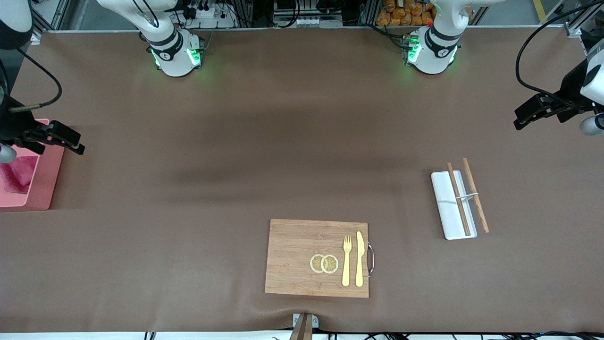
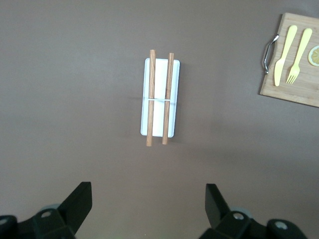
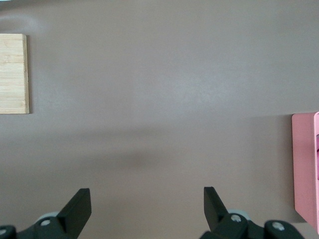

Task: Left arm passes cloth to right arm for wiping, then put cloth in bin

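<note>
The magenta-pink cloth [image 1: 19, 174] lies inside the salmon-pink bin [image 1: 45, 189] at the right arm's end of the table. An edge of the bin also shows in the right wrist view [image 3: 305, 169]. My right gripper [image 1: 75, 144] is open and empty, up in the air over the bin's edge and the bare table beside it; its own view [image 3: 147, 199] shows only brown table between the fingers. My left gripper [image 1: 521, 122] is open and empty, raised over the table at the left arm's end; its own view [image 2: 148, 199] shows bare table between the fingers.
A narrow white tray [image 1: 448, 212] with two wooden chopsticks [image 1: 475, 196] lies toward the left arm's end and shows in the left wrist view [image 2: 159, 124]. A wooden cutting board [image 1: 292, 257] with lemon slices, a yellow fork and a yellow knife lies near the front camera.
</note>
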{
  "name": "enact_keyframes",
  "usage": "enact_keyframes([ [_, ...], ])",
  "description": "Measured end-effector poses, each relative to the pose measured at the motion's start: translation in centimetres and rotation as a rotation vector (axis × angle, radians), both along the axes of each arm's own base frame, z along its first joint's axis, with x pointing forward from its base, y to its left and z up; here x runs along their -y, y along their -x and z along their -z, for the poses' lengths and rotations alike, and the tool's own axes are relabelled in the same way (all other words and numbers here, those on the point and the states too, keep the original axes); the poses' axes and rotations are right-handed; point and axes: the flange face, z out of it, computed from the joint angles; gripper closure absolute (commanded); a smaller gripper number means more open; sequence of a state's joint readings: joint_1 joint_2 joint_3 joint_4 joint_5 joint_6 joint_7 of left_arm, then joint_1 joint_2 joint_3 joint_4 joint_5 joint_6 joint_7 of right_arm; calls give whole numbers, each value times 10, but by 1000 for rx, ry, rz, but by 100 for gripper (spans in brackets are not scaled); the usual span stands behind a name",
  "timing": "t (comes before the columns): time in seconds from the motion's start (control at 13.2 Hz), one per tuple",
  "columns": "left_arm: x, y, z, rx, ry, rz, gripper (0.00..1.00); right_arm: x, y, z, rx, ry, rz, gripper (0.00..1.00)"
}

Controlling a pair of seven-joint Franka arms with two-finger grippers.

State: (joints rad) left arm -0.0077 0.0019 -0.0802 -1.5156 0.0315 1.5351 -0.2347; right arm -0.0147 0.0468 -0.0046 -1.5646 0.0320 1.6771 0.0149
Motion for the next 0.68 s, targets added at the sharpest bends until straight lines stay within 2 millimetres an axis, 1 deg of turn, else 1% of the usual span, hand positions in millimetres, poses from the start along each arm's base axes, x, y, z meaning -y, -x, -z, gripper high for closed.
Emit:
enact_keyframes([
  [0.3,0,0,-2,3,0,7,0,2,9,-11,2,4,0,0],
  [0.46,1,0,-5,12,1,8,0,2,13,-17,2,5,0,0],
  [0.68,3,1,-13,27,2,12,0,6,15,-19,4,6,6,0],
])
